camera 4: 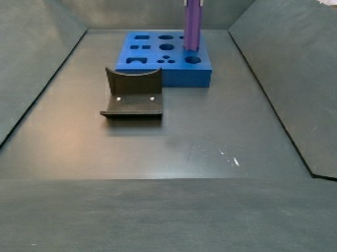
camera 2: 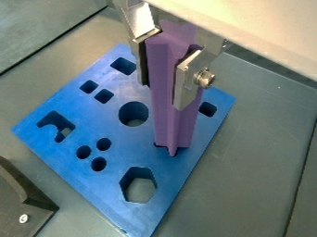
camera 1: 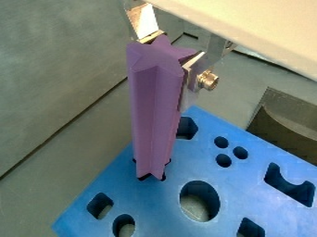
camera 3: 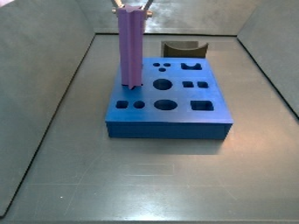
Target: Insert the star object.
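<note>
The star object (camera 1: 152, 111) is a long light-purple ridged prism and stands upright. My gripper (camera 1: 168, 54) is shut on its upper end, one silver finger (camera 2: 186, 79) on each side. The gripper shows in both wrist views (camera 2: 165, 60) and only at the upper edge of a side view (camera 3: 128, 7). The prism's lower end sits in a hole near the middle of one edge of the blue block (camera 1: 247, 199). Most of its length stands above the block, as seen in both side views (camera 3: 131, 48) (camera 4: 192, 25). The blue block (camera 3: 176, 118) lies flat on the floor and has several shaped holes.
A dark grey notched block (camera 4: 132, 94) stands on the floor apart from the blue block (camera 4: 152, 54). It also shows in a side view (camera 3: 181, 48) and in both wrist views (camera 1: 291, 116) (camera 2: 19, 199). Grey walls slope up around the floor.
</note>
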Motion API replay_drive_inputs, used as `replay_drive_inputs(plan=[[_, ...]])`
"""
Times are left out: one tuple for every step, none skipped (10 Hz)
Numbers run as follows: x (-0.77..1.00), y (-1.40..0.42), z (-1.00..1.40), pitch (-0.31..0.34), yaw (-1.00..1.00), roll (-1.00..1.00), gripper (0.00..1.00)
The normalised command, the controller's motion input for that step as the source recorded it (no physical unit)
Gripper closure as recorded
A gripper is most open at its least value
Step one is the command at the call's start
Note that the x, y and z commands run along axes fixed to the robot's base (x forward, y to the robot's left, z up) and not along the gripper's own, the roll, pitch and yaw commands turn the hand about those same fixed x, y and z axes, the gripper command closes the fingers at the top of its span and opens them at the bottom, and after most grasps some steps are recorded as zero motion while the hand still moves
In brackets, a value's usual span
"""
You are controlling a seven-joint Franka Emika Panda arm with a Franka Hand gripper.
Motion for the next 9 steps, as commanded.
replay_drive_inputs(plan=[[0.00, 0.00, -0.04, -0.006, 0.00, 0.00, 1.00], [0.00, 0.00, -0.55, -0.166, 0.31, 0.22, 1.00], [0.00, -0.07, -0.51, -0.204, 0.59, 0.30, 1.00], [-0.04, -0.17, -0.37, -0.200, 0.63, 0.26, 1.00], [0.00, -0.11, -0.35, -0.184, 0.56, 0.18, 1.00], [-0.06, -0.05, -0.17, -0.120, 0.14, 0.03, 1.00], [-0.04, -0.07, -0.50, -0.221, 0.16, 0.12, 1.00], [0.00, -0.06, -0.70, -0.244, 0.09, 0.13, 1.00], [0.05, 0.00, -0.90, -0.147, -0.06, 0.09, 1.00]])
